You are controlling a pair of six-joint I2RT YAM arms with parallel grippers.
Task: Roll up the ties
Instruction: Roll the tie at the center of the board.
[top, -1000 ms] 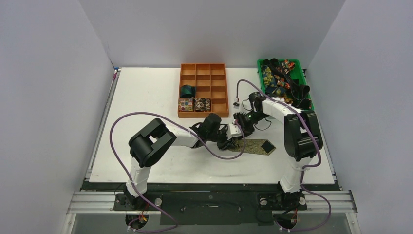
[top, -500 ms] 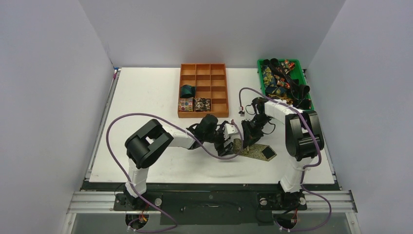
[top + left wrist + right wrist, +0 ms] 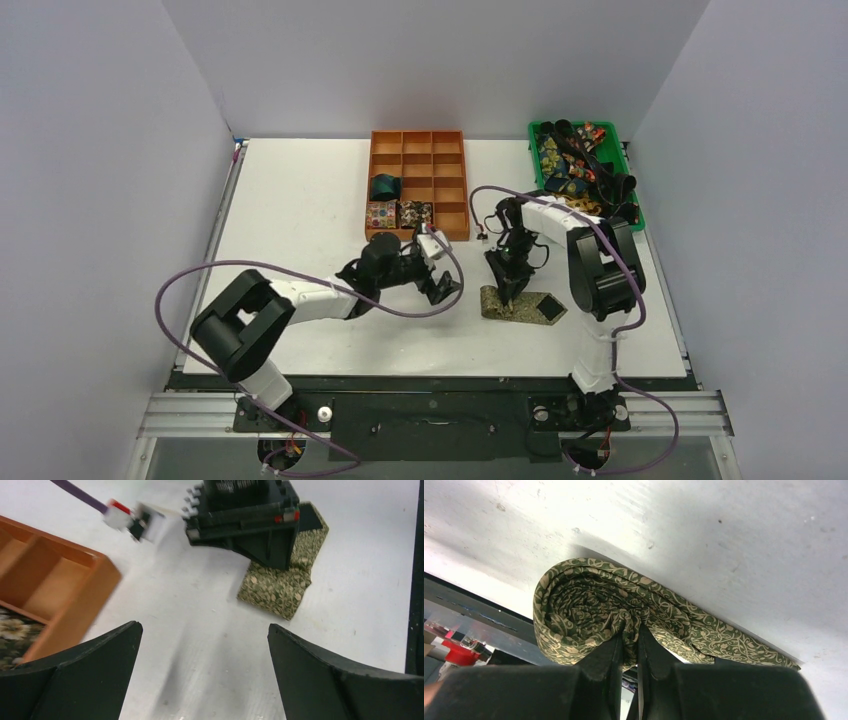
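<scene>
An olive-gold patterned tie (image 3: 494, 305) lies on the white table, mostly coiled, with a short flat tail showing its dark lining (image 3: 546, 308). From above, my right gripper (image 3: 505, 289) is shut on the coil's centre layers; the wrist view shows the fingers pinching fabric of the tie (image 3: 584, 600) at the right gripper (image 3: 631, 630). My left gripper (image 3: 441, 286) is open and holds nothing, a short way left of the coil. Its wrist view shows the left gripper (image 3: 204, 627) over bare table, with the tie (image 3: 280, 585) ahead under the right gripper (image 3: 250, 525).
An orange divided tray (image 3: 452, 190) at the back holds three rolled ties: teal (image 3: 384, 187), floral (image 3: 381, 214) and dark flecked (image 3: 416, 213). The tray corner (image 3: 65, 580) is near my left fingers. A green bin (image 3: 634, 185) at the back right holds several loose ties.
My left gripper opened, let go of the tie and pulled back to the left. My right gripper shut on the coil and now stands upright over it.
</scene>
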